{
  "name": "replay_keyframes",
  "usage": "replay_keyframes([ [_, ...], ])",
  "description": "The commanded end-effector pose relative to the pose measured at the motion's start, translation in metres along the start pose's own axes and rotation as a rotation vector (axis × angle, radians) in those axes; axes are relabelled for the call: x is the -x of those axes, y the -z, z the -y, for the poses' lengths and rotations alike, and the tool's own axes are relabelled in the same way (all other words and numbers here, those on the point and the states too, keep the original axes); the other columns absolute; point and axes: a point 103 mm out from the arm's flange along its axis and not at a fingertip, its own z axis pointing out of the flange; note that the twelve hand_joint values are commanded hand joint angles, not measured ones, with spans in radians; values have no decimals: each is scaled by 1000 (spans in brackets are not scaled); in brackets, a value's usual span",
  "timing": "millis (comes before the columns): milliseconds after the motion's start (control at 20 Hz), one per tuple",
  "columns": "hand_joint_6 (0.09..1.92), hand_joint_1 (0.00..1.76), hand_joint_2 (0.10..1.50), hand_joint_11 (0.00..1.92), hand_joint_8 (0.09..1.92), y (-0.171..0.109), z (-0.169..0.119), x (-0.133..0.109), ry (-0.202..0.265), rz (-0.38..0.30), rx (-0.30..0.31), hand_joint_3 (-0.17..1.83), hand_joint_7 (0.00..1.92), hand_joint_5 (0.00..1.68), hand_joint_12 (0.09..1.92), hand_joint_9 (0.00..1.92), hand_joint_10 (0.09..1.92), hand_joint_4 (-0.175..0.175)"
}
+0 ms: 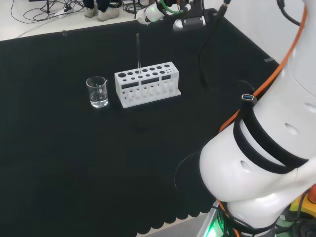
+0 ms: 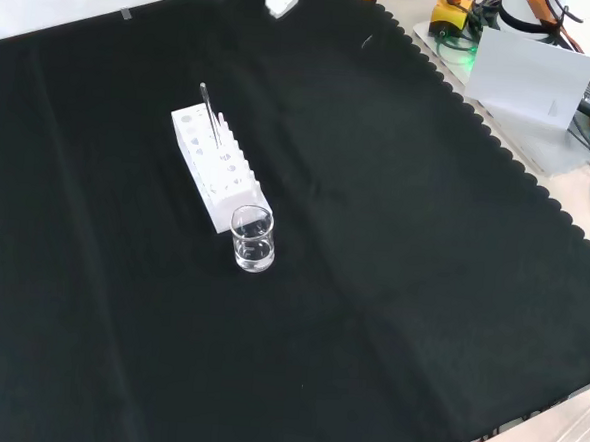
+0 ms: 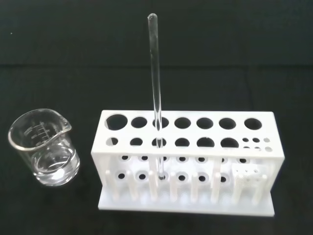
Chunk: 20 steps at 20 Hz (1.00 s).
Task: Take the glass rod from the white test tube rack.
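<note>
On the black-clothed bench point(image 1: 74, 163) the glass rod point(image 1: 138, 52) stands upright in the white test tube rack point(image 1: 148, 86), the hand point(image 1: 148, 15) well beyond the rack, its fingers' state untellable.

- The arm's big white links point(image 1: 266, 163) filled the head view's right, bent over the bench point(image 1: 74, 173).
- The hand point(image 1: 150, 13) hung high at the far edge of the head view (white parts at the front view's top), its fingers too cropped to judge.

black cloth bench point(image 1: 59, 173), white rack point(image 1: 148, 84) w/ beaker point(image 1: 97, 92) beside
</note>
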Motion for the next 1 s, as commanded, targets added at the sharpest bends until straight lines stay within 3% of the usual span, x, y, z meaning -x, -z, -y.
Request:
replay_keyframes([
  [50, 87, 456, 1001, 411, 929, -15, -49, 7, 26, -9, 24, 324, 274, 229, 1385, 653, 895, -152],
  [550, 87, 461, 1000, 683, 972, -57, -86, -10, 70, 41, -38, 343, 477, 308, 1309, 789, 917, -175],
  [1000, 87, 466, 1002, 895, 1006, -87, -109, -14, 97, 52, -50, 354, 576, 379, 1261, 918, 988, -175],
])
